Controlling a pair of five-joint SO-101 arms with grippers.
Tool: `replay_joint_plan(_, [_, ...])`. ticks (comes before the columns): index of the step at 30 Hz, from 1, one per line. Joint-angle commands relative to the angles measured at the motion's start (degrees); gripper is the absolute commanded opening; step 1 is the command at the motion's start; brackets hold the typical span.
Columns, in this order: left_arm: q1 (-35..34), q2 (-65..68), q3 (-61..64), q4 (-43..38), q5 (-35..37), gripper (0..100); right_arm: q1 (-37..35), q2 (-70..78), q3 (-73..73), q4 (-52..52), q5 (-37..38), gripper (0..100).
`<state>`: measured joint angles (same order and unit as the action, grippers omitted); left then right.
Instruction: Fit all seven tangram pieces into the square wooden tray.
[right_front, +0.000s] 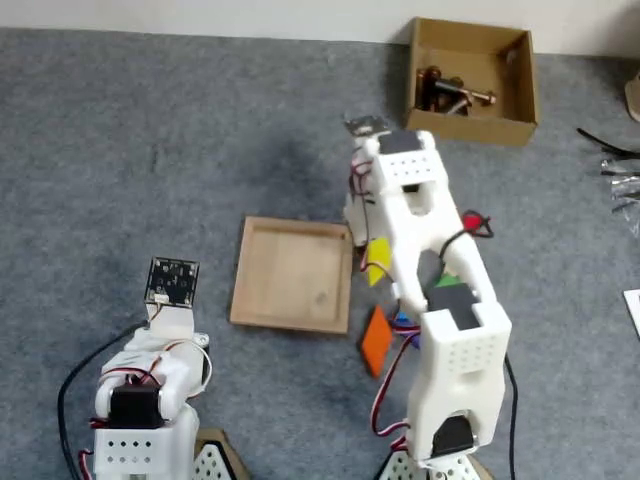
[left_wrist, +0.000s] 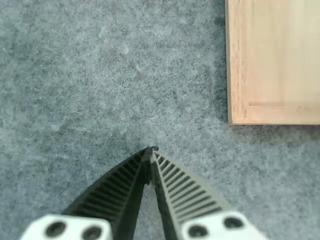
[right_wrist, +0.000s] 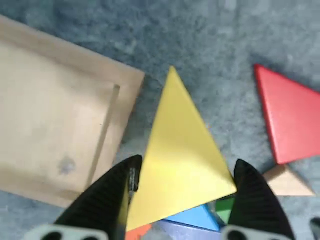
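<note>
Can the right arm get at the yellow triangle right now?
Yes, it already has it: the right hand is closed on the yellow triangle, which is held up above the table beside the wooden tray.

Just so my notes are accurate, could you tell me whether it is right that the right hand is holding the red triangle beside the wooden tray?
Not quite: the colour is wrong. In the right wrist view, the right hand is holding the yellow triangle beside the wooden tray; the red triangle lies apart from it.
</note>
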<state>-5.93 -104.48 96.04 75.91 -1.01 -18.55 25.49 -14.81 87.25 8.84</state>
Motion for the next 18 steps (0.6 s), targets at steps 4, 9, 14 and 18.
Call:
replay_joint_plan(4, [0.66, -0.57, 1.01, 0.18, 0.09, 1, -10.77, -1.80, -6.20, 4.53, -3.78, 19.8])
replay_joint_plan(9, [0.66, -0.57, 1.01, 0.18, 0.09, 1, -16.84, -1.71, -8.40, 5.32, -6.86, 19.8])
replay_joint_plan(14, [0.66, -0.57, 1.01, 0.18, 0.09, 1, -21.32, -1.54, -8.40, 4.97, -6.95, 19.8])
replay_joint_plan(18, [0.66, -0.57, 1.01, 0.18, 0.09, 1, -23.69, -1.45, -8.22, 1.98, -12.92, 19.8])
